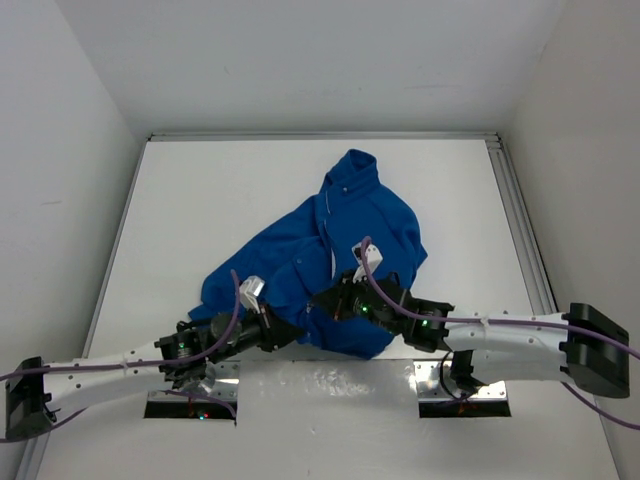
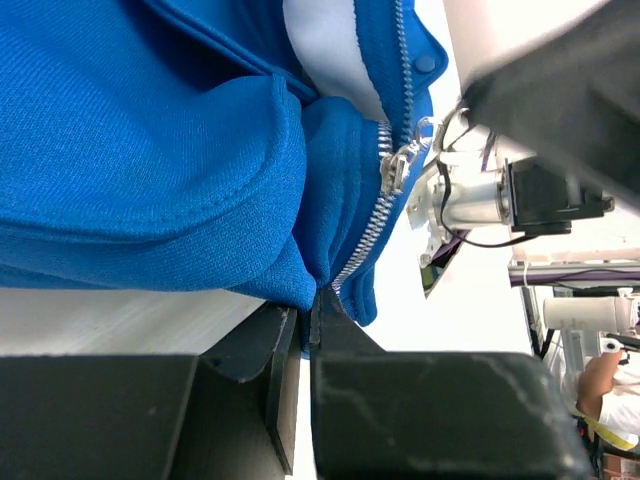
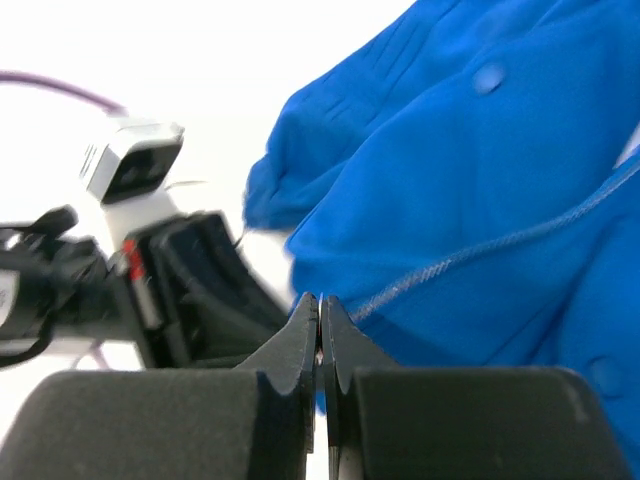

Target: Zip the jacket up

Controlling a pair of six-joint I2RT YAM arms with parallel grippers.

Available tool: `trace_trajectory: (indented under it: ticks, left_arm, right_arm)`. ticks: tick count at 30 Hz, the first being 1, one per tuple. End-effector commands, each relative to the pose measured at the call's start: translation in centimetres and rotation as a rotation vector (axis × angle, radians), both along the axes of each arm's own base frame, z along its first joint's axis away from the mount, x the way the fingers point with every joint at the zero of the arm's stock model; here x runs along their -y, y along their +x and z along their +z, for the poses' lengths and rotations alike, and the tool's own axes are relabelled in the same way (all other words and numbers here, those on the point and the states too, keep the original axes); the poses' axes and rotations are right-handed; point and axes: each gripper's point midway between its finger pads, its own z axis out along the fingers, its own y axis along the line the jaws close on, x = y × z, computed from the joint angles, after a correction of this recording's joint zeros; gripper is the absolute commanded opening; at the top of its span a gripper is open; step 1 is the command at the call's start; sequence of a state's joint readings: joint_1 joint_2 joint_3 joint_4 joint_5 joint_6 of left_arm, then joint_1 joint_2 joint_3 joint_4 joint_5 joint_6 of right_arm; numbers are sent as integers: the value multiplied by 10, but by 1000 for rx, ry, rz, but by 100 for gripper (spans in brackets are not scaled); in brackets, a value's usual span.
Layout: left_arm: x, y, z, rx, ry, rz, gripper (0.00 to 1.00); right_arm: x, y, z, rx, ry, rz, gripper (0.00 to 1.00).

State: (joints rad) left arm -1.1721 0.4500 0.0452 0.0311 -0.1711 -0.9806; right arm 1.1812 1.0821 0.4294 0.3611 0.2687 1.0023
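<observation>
Blue fleece fills the nearest part of the scene. The left fingers are clenched on the bottom hem of the jacket, right where the zipper begins, holding that corner up above the near edge of the desk.

Just above that grip, the silver teeth run joined for a short stretch up to the slider, whose pull tab hangs off to one side. The two halves of the zip look engaged and the closing looks begun, but only the lowest bit is done.

Beside the slider, the right fingers are pressed tightly together over the fabric, at the point where the line of teeth starts. Whether they pinch the pull tab or merely meet next to it cannot be told from these views.

Beyond the slider the teeth part, and pale lining shows between the two edges. From above, the garment lies rumpled and skewed in the middle of the desk, with its collar at the far end and the front gaping below it.

Nearly the whole run is judged to be left to do, from just above the hem up to the collar. The bunched cloth will likely need tension held at the hem for the slider to travel.
</observation>
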Motion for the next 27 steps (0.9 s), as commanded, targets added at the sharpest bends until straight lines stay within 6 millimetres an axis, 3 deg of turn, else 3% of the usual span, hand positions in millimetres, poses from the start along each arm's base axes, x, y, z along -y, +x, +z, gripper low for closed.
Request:
trace_trajectory:
  ticks: [1, 6, 7, 9, 13, 15, 17, 18, 21, 22, 23, 24, 26, 27]
  left_arm:
    - [-22, -18, -59, -81, 135, -37, 0]
    - [-23, -16, -45, -55, 139, -38, 0]
    - [-18, -13, -27, -27, 114, -40, 0]
    - [-20, -11, -25, -17, 131, -35, 0]
    - [-27, -14, -38, -48, 174, -32, 0]
    - [-29, -17, -46, -71, 182, -32, 0]
    - [-30, -19, -51, -92, 185, -31, 0]
    - [-31, -20, -52, -97, 189, -28, 0]
    - [-32, -20, -56, -127, 185, -7, 0]
    - [-35, -20, -61, -144, 198, 6, 0]
    - [-36, -21, -63, -170, 197, 21, 0]
    - [-37, -22, -66, -186, 206, 29, 0]
    - [-43, -24, -78, -223, 255, 43, 0]
    - [-45, -26, -83, -249, 270, 57, 0]
  right_arm:
    - [8, 38, 45, 155, 33, -171, 0]
    - [28, 74, 66, 338, -192, -318, 0]
    - [39, 83, 65, 387, -278, -362, 0]
    - [47, 93, 73, 414, -346, -401, 0]
    - [53, 91, 97, 455, -358, -383, 0]
    - [63, 94, 94, 452, -433, -385, 0]
    - [53, 86, 98, 433, -425, -294, 0]
    - [36, 66, 82, 392, -419, -129, 0]
    - [5, 28, 49, 277, -360, 121, 0]
    - [-7, 6, 35, 213, -319, 241, 0]
    - [-18, 0, 26, 189, -292, 289, 1]
    - [-28, -14, 21, 158, -255, 371, 5]
    - [-40, -15, 17, 136, -258, 402, 15]
    - [-45, -14, 0, 107, -301, 416, 25]
